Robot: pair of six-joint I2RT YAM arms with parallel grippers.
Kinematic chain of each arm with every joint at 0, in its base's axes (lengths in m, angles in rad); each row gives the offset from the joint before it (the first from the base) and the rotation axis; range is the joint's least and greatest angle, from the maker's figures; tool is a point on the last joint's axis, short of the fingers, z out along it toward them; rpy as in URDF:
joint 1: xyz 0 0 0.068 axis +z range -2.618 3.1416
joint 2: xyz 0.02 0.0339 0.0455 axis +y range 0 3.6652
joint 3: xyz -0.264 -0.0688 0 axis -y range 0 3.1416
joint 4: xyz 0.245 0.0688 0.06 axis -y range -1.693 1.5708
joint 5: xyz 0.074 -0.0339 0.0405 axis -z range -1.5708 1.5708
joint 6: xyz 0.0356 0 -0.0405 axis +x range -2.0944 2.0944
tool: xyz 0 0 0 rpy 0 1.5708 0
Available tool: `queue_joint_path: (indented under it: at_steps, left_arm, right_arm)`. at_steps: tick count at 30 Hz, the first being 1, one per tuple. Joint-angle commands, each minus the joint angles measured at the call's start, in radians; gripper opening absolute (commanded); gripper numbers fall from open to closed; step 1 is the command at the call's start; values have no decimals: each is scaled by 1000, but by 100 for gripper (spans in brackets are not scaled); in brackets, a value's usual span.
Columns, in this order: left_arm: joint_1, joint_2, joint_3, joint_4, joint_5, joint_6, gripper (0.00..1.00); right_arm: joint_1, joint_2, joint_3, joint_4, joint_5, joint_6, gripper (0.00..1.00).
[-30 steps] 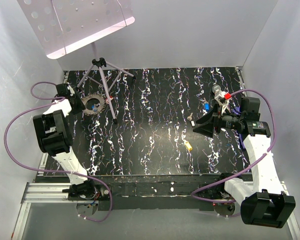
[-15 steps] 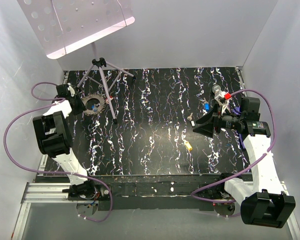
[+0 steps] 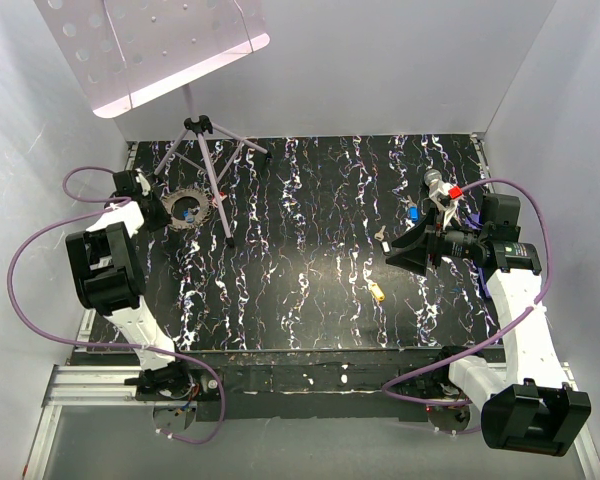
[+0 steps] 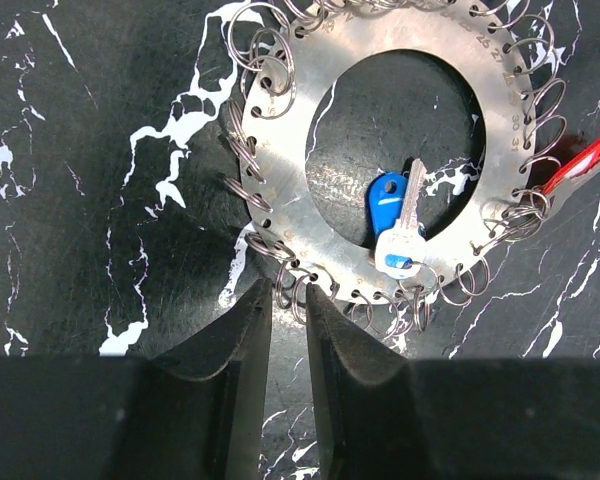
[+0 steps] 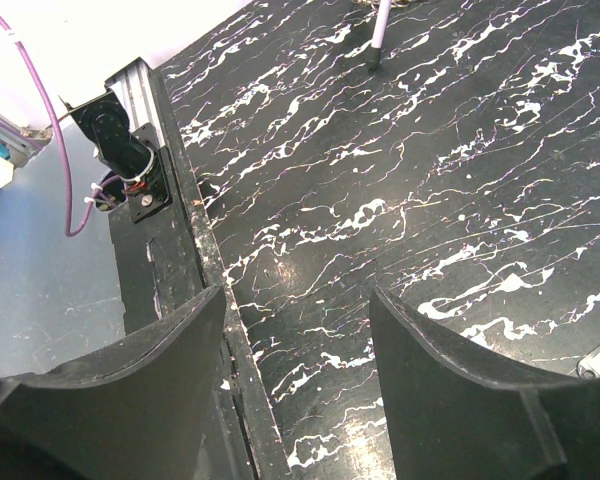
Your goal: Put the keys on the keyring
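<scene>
1. Nothing has visibly moved since the earlier frames.
2. We judge it partly done: blue key [image 4: 385,200] seems on the keyring [image 4: 310,170] at 9 o'clock; yellow key [image 3: 377,292] lies loose on the counter [image 3: 310,300] at 4 o'clock.
3. Left gripper [image 4: 285,330] nearly together, hold unclear; right gripper [image 5: 295,300] apart.

Just past the left pincer [image 4: 285,300] lies one ring plate [image 4: 285,150] with one blue key [image 4: 385,203], one silver key [image 4: 398,248] and one red key [image 4: 578,165]. Near the right pincer [image 5: 295,300] lie one yellow key [image 3: 377,292], one plain key [image 3: 380,236] and one loose blue key [image 3: 412,212].
</scene>
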Motion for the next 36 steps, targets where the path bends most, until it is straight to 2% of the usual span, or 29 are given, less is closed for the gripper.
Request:
queue_joint_path:
  at_steps: [1, 17, 23, 36]
  left_arm:
    - [0, -7, 16, -13, 10, 6, 19]
    - [-1, 37, 39, -28, 8, 12, 15]
    - [2, 45, 48, -34, 17, 12, 16]
    - [2, -59, -11, 27, 50, 24, 18]
  right_arm:
    - [-2, 2, -10, 23, -24, 1, 68]
    - [-4, 0, -10, 21, -24, 1, 68]
    - [-2, 0, -11, 21, -26, 1, 68]
    - [-4, 0, -10, 20, -29, 0, 68]
